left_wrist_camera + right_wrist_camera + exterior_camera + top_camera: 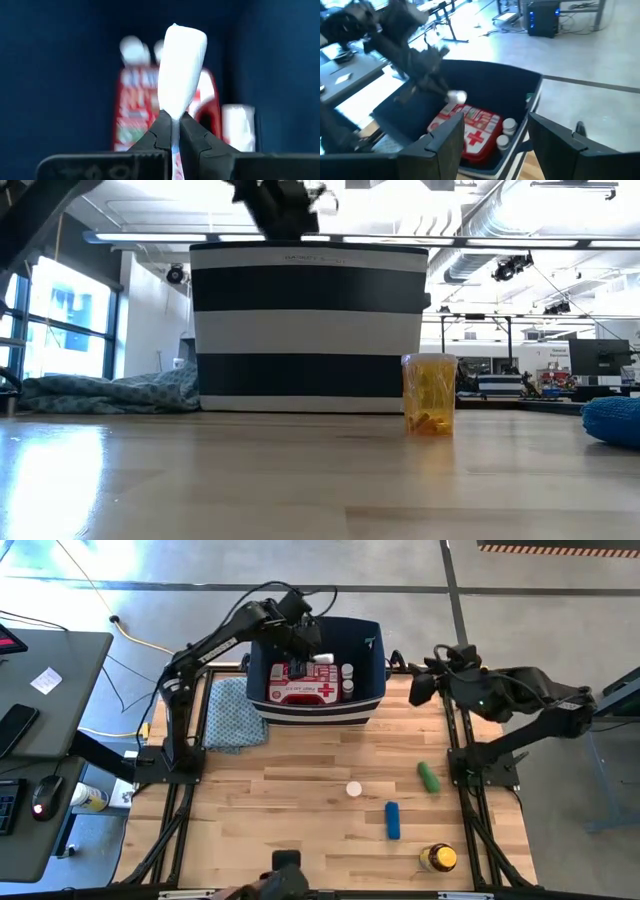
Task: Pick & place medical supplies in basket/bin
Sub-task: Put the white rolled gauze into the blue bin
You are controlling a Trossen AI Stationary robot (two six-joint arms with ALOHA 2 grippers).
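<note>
Blurred, I read no kit (165, 115) label; left gripper (172, 131) pinches white tube (181, 70) over bin (372, 665); right gripper (492, 131) open.

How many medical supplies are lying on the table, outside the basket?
4: a small white cap-like item near the table's middle, a green cylinder to its right, a blue cylinder nearer the front, and a yellow-capped amber bottle at the front right.

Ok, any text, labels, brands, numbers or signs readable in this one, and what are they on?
No words or numbers can be read.
Red cross sign: on the red first-aid kit lying in the basket.
Print on the kit's face: blurred in the left and right wrist views.
White tube held in the left gripper: no print shows.
Amber bottle: no legible label.
</note>
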